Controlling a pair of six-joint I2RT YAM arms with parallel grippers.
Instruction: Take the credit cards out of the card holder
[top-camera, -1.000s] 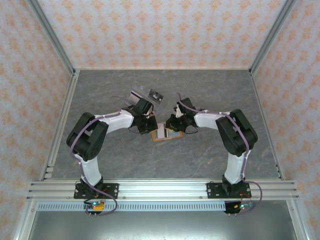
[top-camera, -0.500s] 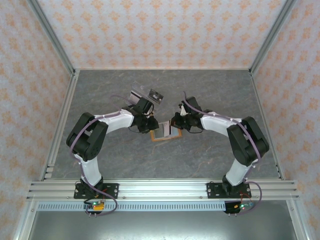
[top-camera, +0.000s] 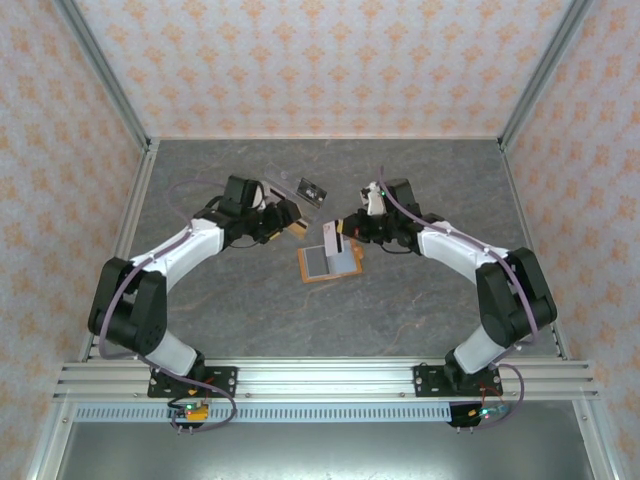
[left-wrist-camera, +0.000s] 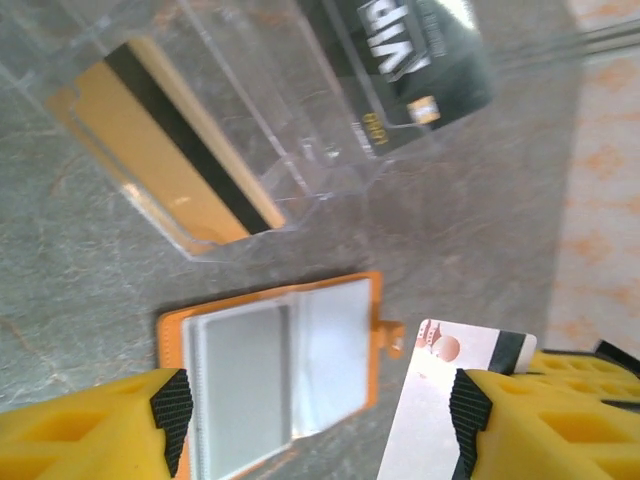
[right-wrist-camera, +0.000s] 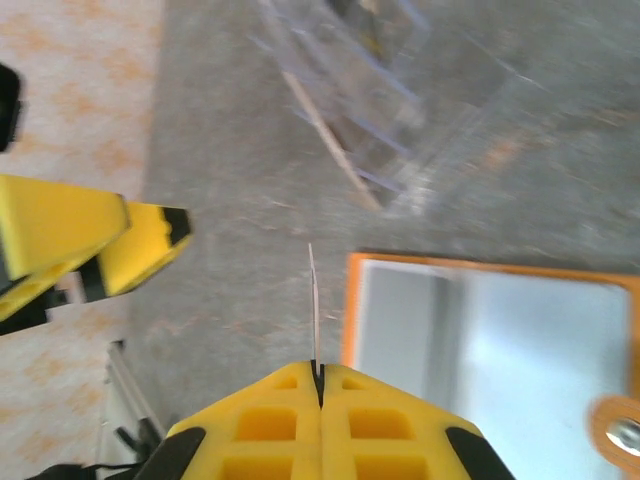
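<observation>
The orange card holder (top-camera: 330, 263) lies open on the grey table, its grey pockets facing up (left-wrist-camera: 270, 375). My right gripper (top-camera: 352, 228) is shut on a pale credit card (top-camera: 334, 239), held just above the holder's far edge. That card shows edge-on (right-wrist-camera: 313, 300) between the shut fingers, and flat (left-wrist-camera: 440, 400) in the left wrist view. My left gripper (top-camera: 291, 224) hangs open and holds nothing, left of the holder, its fingertips (left-wrist-camera: 171, 405) raised clear of it. A tan credit card with a dark stripe (left-wrist-camera: 170, 140) and a black credit card (left-wrist-camera: 400, 60) lie in the clear plastic piece (top-camera: 296, 189).
The clear plastic piece (right-wrist-camera: 370, 90) sits just behind the holder, close to both grippers. Aluminium frame rails (top-camera: 130, 230) and patterned walls bound the table on the left, right and back. Open grey tabletop (top-camera: 330, 320) lies in front of the holder.
My left gripper has opened and drawn back up and left off the holder. My right gripper, still shut, has pulled the pale card out of the holder and moved away with it.
</observation>
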